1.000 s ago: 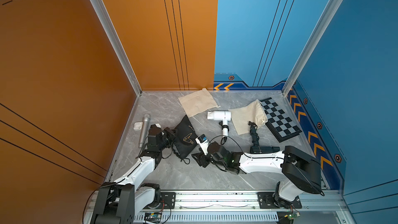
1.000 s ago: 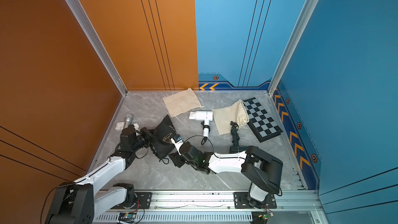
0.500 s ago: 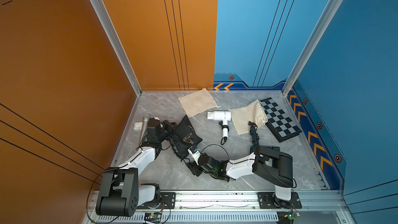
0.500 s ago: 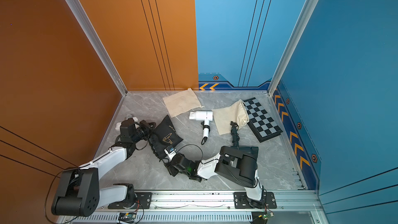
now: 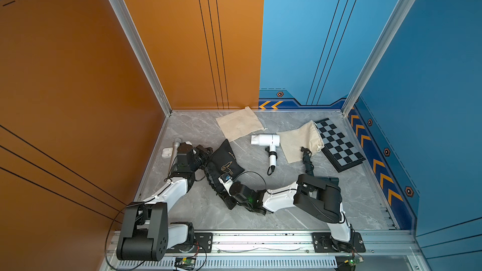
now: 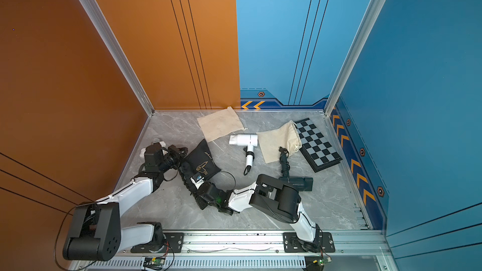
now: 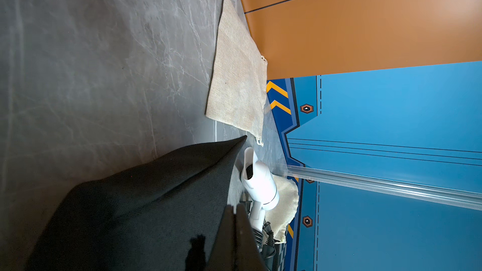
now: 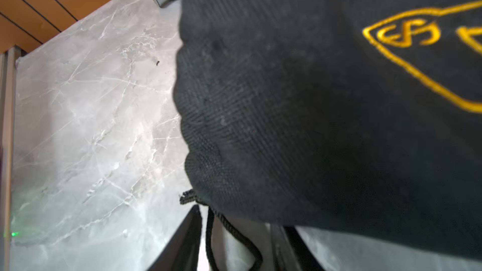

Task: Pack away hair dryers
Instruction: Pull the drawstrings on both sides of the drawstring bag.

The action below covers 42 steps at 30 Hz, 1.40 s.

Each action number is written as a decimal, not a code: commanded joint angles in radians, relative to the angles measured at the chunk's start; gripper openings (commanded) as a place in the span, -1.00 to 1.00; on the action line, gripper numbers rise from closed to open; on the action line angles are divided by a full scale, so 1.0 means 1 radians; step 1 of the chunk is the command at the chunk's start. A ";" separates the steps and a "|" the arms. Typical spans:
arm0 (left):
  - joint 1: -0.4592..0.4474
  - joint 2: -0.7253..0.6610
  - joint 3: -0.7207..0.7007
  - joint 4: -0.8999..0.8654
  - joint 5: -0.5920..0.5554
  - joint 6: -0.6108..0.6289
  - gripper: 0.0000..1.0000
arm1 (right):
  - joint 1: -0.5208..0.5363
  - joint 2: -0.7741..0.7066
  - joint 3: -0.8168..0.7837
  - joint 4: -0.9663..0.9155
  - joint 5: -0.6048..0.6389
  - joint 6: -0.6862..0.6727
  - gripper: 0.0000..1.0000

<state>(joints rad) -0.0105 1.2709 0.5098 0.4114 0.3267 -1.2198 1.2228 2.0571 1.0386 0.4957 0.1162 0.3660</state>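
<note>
two dryers (image 5: 266, 139) (image 6: 303, 184), three pouches (image 5: 238, 123) (image 5: 300, 139) (image 5: 224, 162); left end effector (image 7: 233, 212) tight on black pouch (image 7: 143, 204), right (image 8: 236, 220) ajar

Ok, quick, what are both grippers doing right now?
Left gripper: shut, pinching an edge of the black pouch.
Right gripper: jaws open, drawstring loose between them.

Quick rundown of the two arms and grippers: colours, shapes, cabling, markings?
Left arm and right arm match: white tapered links between bulky black joint housings, bases bolted to a silver rail. Thin black cables loop outside them. Left gripper and right gripper are all black. A green light glows at the right wrist. No readable markings.
</note>
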 commanded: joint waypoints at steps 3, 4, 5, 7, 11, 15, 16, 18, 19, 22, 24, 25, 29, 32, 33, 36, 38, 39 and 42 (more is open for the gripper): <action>0.011 0.004 0.030 0.024 0.020 0.007 -1.00 | -0.003 0.063 0.060 -0.106 -0.008 0.014 -0.43; 0.011 0.004 0.034 0.025 0.019 0.006 -1.00 | -0.002 0.069 0.070 -0.119 -0.013 0.013 -0.57; 0.010 0.005 0.035 0.024 0.018 0.005 -1.00 | 0.000 0.076 0.080 -0.131 -0.015 0.013 -0.75; 0.010 0.004 0.038 0.024 0.017 0.005 -1.00 | 0.001 0.077 0.087 -0.142 -0.016 0.014 -1.00; 0.015 0.008 0.056 0.024 0.014 -0.002 -1.00 | -0.007 -0.008 0.021 -0.101 0.011 0.018 -1.00; 0.038 0.011 0.113 0.022 0.033 0.000 -1.00 | -0.042 -0.220 -0.094 -0.091 0.030 0.037 -1.00; 0.048 0.009 0.139 0.011 0.040 0.001 -1.00 | -0.057 -0.294 -0.125 -0.098 0.043 0.041 -1.00; 0.067 0.002 0.198 -0.027 0.047 0.021 -1.00 | -0.101 -0.425 -0.153 -0.147 0.061 0.056 -1.00; 0.075 -0.003 0.233 -0.055 0.047 0.034 -1.00 | -0.135 -0.489 -0.152 -0.192 0.062 0.062 -1.00; 0.091 -0.010 0.334 -0.125 0.049 0.078 -1.00 | -0.247 -0.633 -0.127 -0.302 0.036 0.066 -1.00; 0.105 -0.011 0.387 -0.157 0.044 0.091 -1.00 | -0.332 -0.685 -0.093 -0.367 -0.004 0.075 -1.00; 0.118 -0.010 0.406 -0.164 0.044 0.090 -1.00 | -0.377 -0.705 -0.070 -0.398 -0.029 0.079 -1.00; 0.194 -0.010 0.470 -0.193 0.054 0.089 -1.00 | -0.533 -0.749 0.001 -0.495 -0.117 0.071 -1.00; 0.260 -0.004 0.499 -0.212 0.069 0.088 -1.00 | -0.661 -0.772 0.005 -0.525 -0.172 0.094 -1.00; 0.280 -0.004 0.502 -0.213 0.076 0.084 -1.00 | -0.693 -0.779 -0.001 -0.526 -0.186 0.102 -1.00; 0.342 -0.011 0.497 -0.222 0.093 0.079 -1.00 | -0.769 -0.803 -0.011 -0.534 -0.202 0.110 -1.00; 0.390 -0.020 0.487 -0.221 0.111 0.068 -1.00 | -0.802 -0.813 -0.010 -0.540 -0.202 0.111 -1.00; 0.410 -0.024 0.481 -0.221 0.116 0.063 -1.00 | -0.814 -0.816 -0.005 -0.542 -0.207 0.112 -1.00; 0.480 -0.035 0.471 -0.223 0.143 0.046 -1.00 | -0.838 -0.809 0.024 -0.557 -0.210 0.115 -1.00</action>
<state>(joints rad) 0.3786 1.2709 0.9783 0.1539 0.5220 -1.1656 0.4412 1.2785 1.0275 -0.0158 -0.1581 0.4610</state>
